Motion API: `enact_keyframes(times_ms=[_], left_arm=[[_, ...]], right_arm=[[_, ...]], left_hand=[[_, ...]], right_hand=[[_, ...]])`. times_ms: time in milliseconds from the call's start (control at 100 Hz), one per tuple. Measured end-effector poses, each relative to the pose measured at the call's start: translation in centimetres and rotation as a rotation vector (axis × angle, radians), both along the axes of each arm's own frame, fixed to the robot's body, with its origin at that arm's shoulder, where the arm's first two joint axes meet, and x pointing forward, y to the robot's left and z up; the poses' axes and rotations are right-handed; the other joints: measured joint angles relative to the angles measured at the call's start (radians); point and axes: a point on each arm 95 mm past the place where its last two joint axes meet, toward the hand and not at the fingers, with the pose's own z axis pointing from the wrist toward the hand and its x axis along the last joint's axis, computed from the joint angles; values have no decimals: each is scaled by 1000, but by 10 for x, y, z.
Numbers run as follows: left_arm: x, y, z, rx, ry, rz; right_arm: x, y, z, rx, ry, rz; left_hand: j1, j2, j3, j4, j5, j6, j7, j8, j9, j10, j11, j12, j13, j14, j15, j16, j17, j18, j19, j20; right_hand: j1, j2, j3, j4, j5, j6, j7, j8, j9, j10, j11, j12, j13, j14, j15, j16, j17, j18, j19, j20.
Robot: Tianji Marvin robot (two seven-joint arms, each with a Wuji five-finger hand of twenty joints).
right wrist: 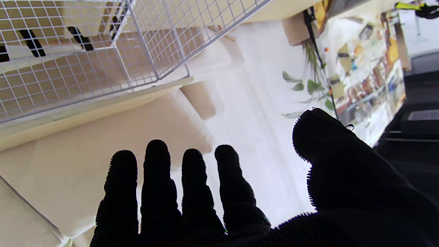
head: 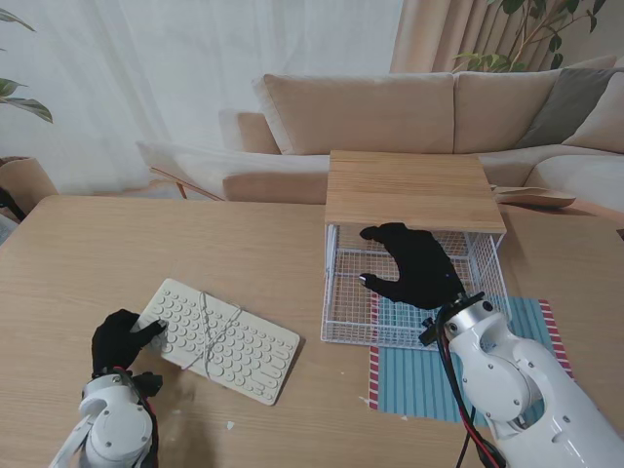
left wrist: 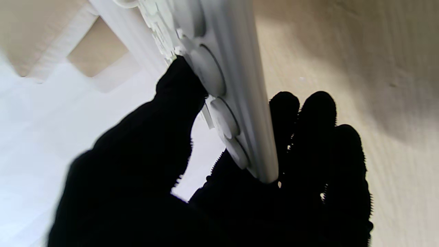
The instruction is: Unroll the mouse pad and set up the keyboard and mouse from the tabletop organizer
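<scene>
A broad light-wood table (head: 117, 244) is filling the stand view, and behind it a beige fabric sofa (head: 390, 112) is sitting against sheer white curtains (head: 195, 68), with green leafy plants (head: 531, 29) showing at the room's edges. On the table's right half, a white wire-mesh organizer with a wooden plank top (head: 409, 190) is standing partly on a blue-striped mouse pad with red-and-white edges (head: 414, 375), which is lying flat under it and nearer to me. Nothing can be made out inside the basket except the black-gloved right hand (head: 417, 265), which is hovering in front of it with fingers (right wrist: 156, 178) spread wide and holding nothing. On the left half, a white slim keyboard with round keys (head: 229, 336) is lying at an angle, its thin white cable (head: 208, 327) wrapped around its middle. The black-gloved left hand (head: 119, 341) is gripping the keyboard's left end, thumb (left wrist: 171, 113) on the keys and the other fingers underneath.
</scene>
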Motion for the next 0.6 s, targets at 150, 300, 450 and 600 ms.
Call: enact_keyframes(times_ms=[150,300,450,600], left_arm=[[3,2,-4,-8,41,27],[4,3,-5,-4,60,30],[2,2,-3,7,99,22],[1,2,-3,21,116,6]], right_arm=[[1,-1,-2,8,5,-10],[1,0,-4,9,10,-13],[1,-1,-4,14,6,-20],[1,-1,-4,21,0,-28]], left_hand=[[4,9,1,0,-11,0,-29,-37,-46,4,0,-20,-78,5,-11,-9,-70,-3,0,2],[4,57,138,45,-76,-9,-161,-30,-258,11,37,-232,-265,2,-76,-80,-182,-26,-1,2],[-63,82,264,156,-191,-65,-296,-24,-545,-29,11,-373,-492,-25,-203,-173,-292,-68,-42,-18],[-111,46,264,156,-307,-80,-381,-43,-749,-58,-52,-437,-676,-85,-315,-261,-368,-116,-123,-77]], right_hand=[[0,0,0,0,0,0,5,-1,0,0,0,0,0,0,0,0,0,0,-9,0],[0,0,0,0,0,0,5,-1,0,0,0,0,0,0,0,0,-1,0,-10,0],[0,1,0,0,0,0,5,-2,0,0,0,0,0,0,0,0,-1,0,-10,0],[0,1,0,0,0,0,6,-3,0,0,0,0,-1,0,0,0,-1,0,-11,0]])
